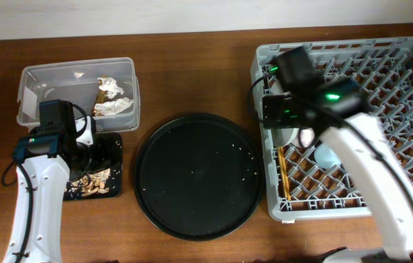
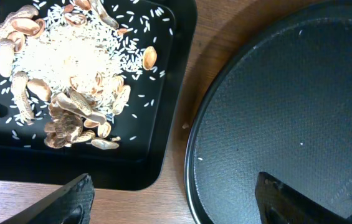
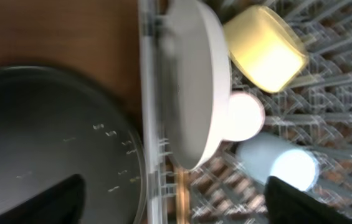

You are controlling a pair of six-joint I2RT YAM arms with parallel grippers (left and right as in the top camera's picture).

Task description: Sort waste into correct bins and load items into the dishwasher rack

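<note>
The clear tub (image 1: 31, 77) at the back left holds white tissue pieces (image 1: 112, 108) and a gold-brown wrapper scrap (image 1: 101, 89). The shallow black tray (image 2: 169, 93) in front of it holds food scraps (image 2: 63, 68) of rice and shells. My left gripper (image 2: 176, 199) is open and empty, above the gap between that tray and the round tray. In the grey rack (image 1: 411, 58) the plate (image 3: 191, 81) stands on edge beside the yellow bowl (image 3: 266, 46), pink cup (image 3: 244, 115), blue cup (image 3: 281, 165) and chopsticks (image 3: 182, 208). My right gripper (image 3: 176, 196) is open and empty above the rack's left edge.
A large round black tray (image 1: 195, 175) with a few rice grains lies between the bins and the rack. The rack's right half shows only pegs. Brown table shows around everything.
</note>
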